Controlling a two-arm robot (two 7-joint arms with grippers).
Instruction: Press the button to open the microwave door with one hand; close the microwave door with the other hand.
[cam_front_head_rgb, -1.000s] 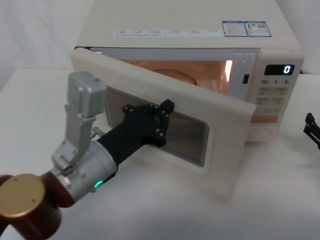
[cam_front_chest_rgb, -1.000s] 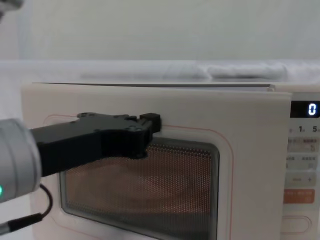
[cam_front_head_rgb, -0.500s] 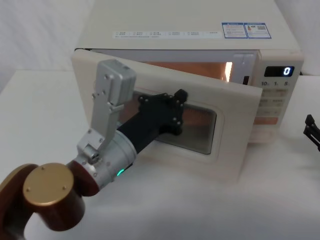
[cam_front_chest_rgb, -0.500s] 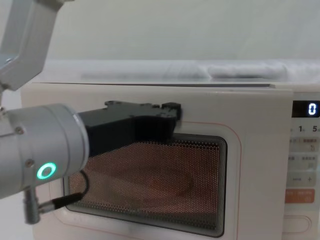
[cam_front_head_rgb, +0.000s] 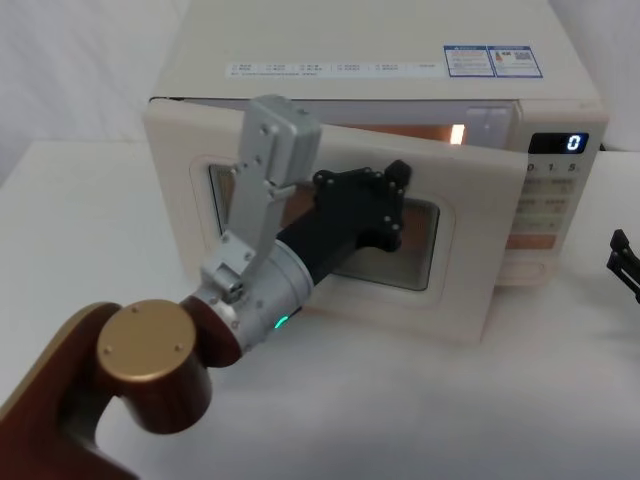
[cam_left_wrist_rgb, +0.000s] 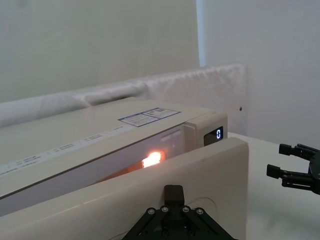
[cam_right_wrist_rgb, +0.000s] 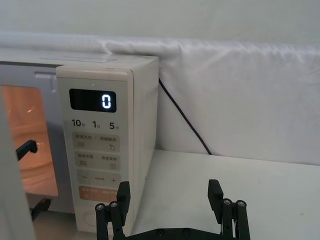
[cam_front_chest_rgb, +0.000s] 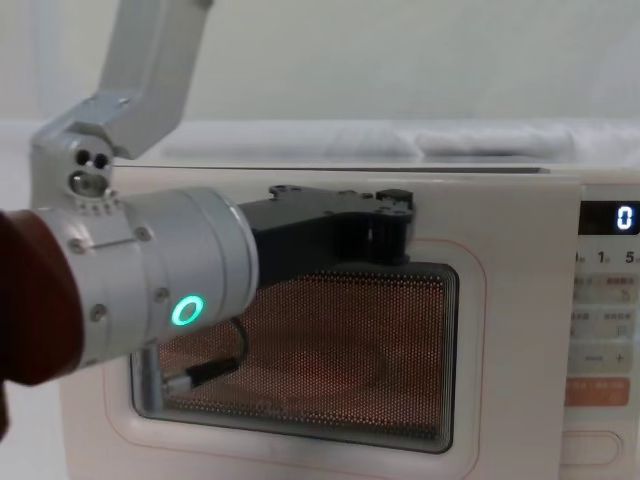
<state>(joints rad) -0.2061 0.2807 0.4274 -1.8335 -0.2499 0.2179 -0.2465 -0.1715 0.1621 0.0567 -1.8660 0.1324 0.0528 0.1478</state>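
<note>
**Left tool on the door, door nearly shut**

The microwave (cam_front_head_rgb: 400, 60) sits big and cream-white at the far side of the white tabletop (cam_front_head_rgb: 80, 200), cavity light glowing orange through a narrow gap along the top and right edge of the door (cam_front_head_rgb: 480, 260). That door is hinged on the left and stands just ajar, its free right edge a little proud of the keypad strip (cam_front_head_rgb: 550, 200), where the display reads 0. The left arm reaches in from the near left, and the left tool (cam_front_head_rgb: 392, 205) is flat against the door's outer face at the upper part of the dark window (cam_front_chest_rgb: 330, 360); I cannot tell whether its fingers are open or closed. Over at the right, well clear of the microwave, the right tool (cam_right_wrist_rgb: 170, 200) hovers above the tabletop with its fingers spread wide, holding nothing. The button (cam_right_wrist_rgb: 90, 218) sits at the bottom of the keypad strip, just past that tool, partly hidden by it.
</note>
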